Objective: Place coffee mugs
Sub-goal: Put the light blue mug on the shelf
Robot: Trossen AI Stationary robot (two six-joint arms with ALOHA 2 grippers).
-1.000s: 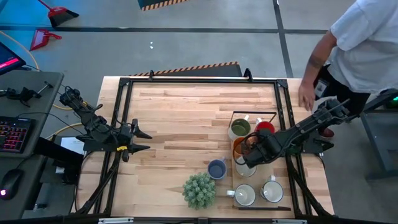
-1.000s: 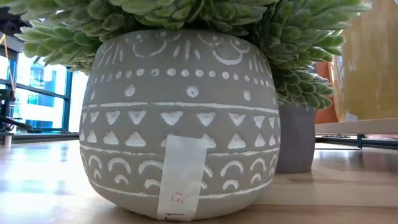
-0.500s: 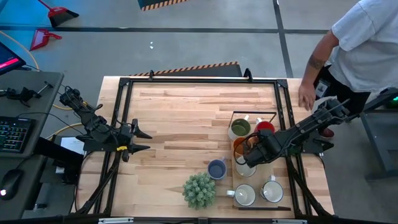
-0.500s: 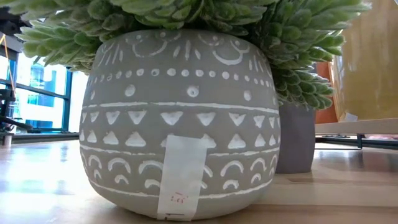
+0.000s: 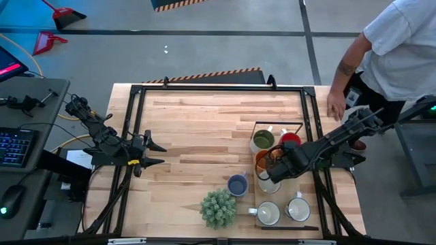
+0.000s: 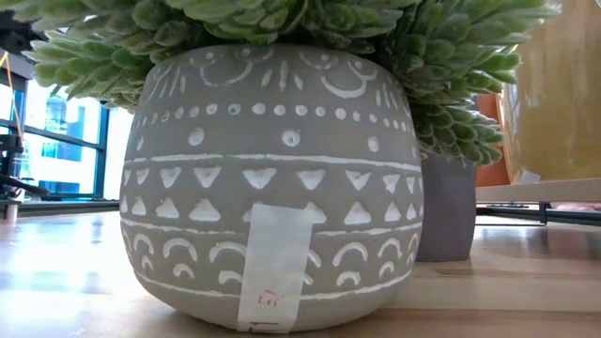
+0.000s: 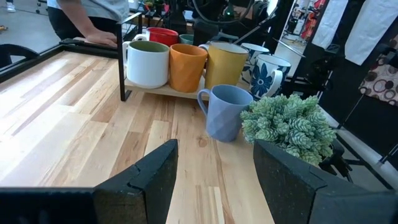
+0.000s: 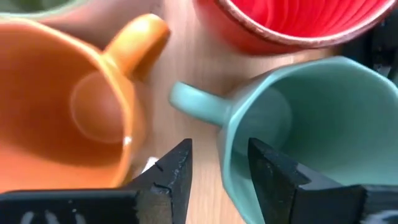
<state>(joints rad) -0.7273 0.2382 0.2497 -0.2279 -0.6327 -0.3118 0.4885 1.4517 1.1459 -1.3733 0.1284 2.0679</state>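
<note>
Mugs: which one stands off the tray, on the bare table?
The blue-grey mug. It sits alone on the wood beside the spiky plant, while every other mug stands inside the black-framed tray.

The wooden table [image 5: 197, 129] is bordered by a black metal frame [image 5: 218, 87]. A spiky green plant [image 5: 219, 207] stands near the front edge, midway along it, in a grey pot [image 6: 272, 188] patterned with white triangles, dots and arcs; a white label [image 6: 272, 272] is stuck to the pot's front. A low wooden tray [image 5: 255, 178] with a black rail sits at the right side. A person in a white shirt [image 5: 402, 47] stands beyond the far right corner. A keyboard [image 5: 15, 146] lies on a grey desk [image 5: 27, 102] at left. A red dustpan [image 5: 48, 42] lies on the floor, far left.
</note>
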